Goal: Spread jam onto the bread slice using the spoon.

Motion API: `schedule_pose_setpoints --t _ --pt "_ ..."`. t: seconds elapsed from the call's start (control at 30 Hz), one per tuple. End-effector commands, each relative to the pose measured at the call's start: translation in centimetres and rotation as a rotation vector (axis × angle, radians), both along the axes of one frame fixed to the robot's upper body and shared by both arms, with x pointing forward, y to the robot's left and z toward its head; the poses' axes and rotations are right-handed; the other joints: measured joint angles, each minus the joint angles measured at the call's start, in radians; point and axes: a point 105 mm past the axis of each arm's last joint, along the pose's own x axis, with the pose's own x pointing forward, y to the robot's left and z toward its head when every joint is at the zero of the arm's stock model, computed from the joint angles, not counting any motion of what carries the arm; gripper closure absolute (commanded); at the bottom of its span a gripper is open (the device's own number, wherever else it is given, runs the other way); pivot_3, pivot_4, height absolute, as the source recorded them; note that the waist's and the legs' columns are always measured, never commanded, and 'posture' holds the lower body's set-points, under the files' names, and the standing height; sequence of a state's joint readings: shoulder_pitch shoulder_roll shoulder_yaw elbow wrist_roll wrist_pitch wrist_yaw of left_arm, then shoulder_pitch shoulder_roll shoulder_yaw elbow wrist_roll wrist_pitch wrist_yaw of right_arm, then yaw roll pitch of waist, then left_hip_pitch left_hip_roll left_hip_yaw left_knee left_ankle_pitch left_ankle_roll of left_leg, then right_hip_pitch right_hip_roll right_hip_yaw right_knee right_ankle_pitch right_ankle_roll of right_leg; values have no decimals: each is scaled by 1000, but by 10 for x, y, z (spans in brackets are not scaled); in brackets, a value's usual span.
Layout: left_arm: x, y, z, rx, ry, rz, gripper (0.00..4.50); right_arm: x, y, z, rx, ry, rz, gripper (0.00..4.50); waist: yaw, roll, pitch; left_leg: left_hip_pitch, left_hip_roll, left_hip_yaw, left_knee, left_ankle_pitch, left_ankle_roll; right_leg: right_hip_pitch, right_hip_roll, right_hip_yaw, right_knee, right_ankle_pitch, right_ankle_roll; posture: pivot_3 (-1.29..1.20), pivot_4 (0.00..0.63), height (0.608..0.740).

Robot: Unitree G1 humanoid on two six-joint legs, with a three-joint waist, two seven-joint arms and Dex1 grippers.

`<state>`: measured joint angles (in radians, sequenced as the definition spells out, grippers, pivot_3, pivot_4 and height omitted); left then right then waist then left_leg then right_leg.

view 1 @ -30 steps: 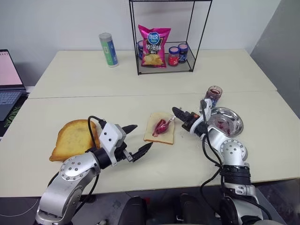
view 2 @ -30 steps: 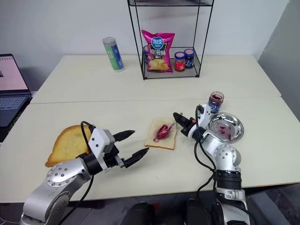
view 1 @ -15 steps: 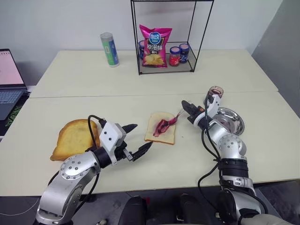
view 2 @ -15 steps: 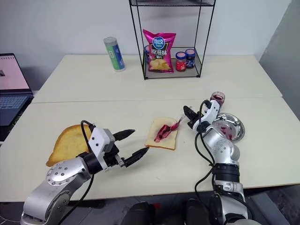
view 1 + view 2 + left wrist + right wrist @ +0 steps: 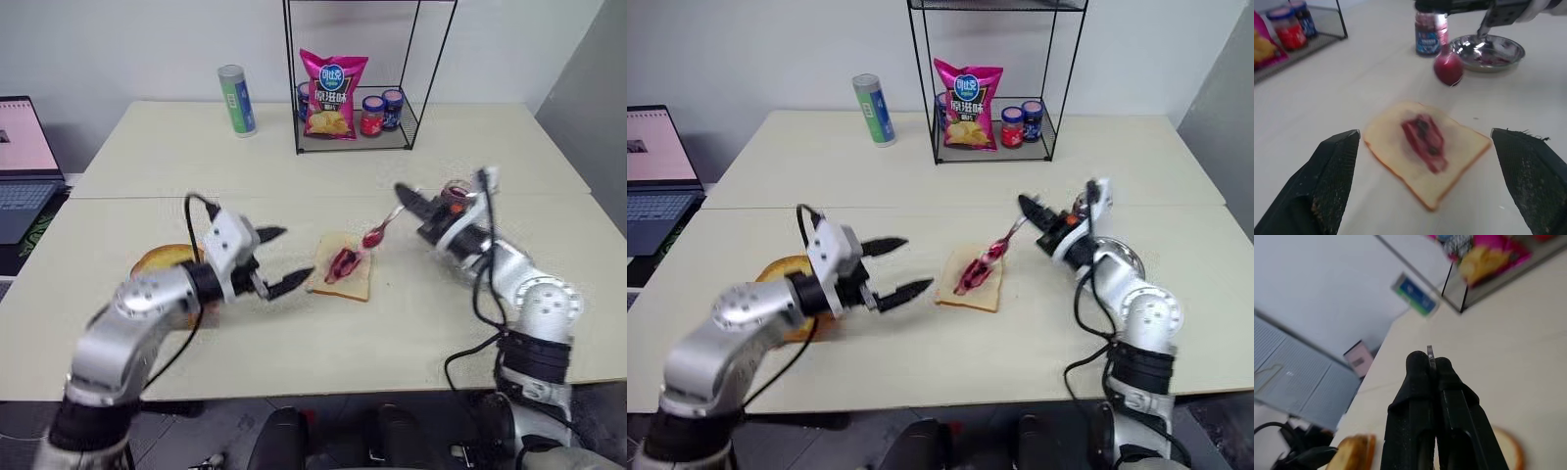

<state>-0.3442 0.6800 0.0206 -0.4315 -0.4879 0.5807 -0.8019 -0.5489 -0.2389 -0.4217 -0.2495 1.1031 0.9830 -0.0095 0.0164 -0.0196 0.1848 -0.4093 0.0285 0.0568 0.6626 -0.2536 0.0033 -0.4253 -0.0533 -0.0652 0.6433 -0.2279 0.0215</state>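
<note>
The bread slice [image 5: 354,285] lies flat at the table's middle with a dark red smear of jam [image 5: 342,262] on its face. My right gripper [image 5: 404,196] is shut on the handle of the spoon [image 5: 384,227], held in the air just right of the slice. The spoon's jam-coated bowl [image 5: 1448,68] hangs clear above the table. The handle's end pokes out between the shut fingers [image 5: 1420,382]. My left gripper [image 5: 286,258] hovers open just left of the slice, with nothing between its fingers [image 5: 1332,181].
A toasted slice [image 5: 162,262] lies behind my left arm. A jam jar [image 5: 1429,34] and a metal bowl [image 5: 1505,46] stand right of the bread. A wire rack [image 5: 421,69] with a chip bag [image 5: 331,93] and jars, a can [image 5: 236,100] and a laptop [image 5: 20,166] sit further off.
The right gripper has lifted the spoon off the bread, up and to the right. The left gripper has risen a little, still open. The camera has shifted.
</note>
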Motion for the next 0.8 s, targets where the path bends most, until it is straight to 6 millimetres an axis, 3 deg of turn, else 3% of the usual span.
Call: schedule_pose_setpoints --t 0.03,0.13,0.23,0.4,0.53,0.8 --pt "4 -27 6 28 1 -154 0 -11 -36 26 -33 -93 -183 4467 0 0 0 0 0 0 0 0 0 0 0 0 0 0 0 0 150 740" --pt "10 -53 8 58 -14 -269 0 -16 -70 19 -103 -75 -336 4467 2 0 0 -2 0 0 0 0 1 0 0 1 -1 -1 1 0 150 740" --pt "13 -67 8 77 -32 -324 0 -18 -89 10 -146 -51 -424 4467 0 0 0 -2 -1 0 -1 0 1 -1 0 1 -1 -1 2 0 150 740" --pt "17 -104 0 108 -74 -426 0 -19 -140 -24 -158 41 -640 4467 -7 0 0 -2 0 0 0 0 1 -1 0 1 0 -1 2 0 150 740" --pt "20 -127 -7 92 -86 -450 0 -11 -153 -46 -113 81 -684 4467 -16 0 0 -1 -1 2 0 0 1 0 0 3 1 -1 3 0 150 740" --pt "24 -142 -9 88 -104 -453 0 2 -158 -77 -54 109 -678 4467 -18 0 0 0 0 1 0 0 1 0 2 3 2 -1 2 0 150 740"
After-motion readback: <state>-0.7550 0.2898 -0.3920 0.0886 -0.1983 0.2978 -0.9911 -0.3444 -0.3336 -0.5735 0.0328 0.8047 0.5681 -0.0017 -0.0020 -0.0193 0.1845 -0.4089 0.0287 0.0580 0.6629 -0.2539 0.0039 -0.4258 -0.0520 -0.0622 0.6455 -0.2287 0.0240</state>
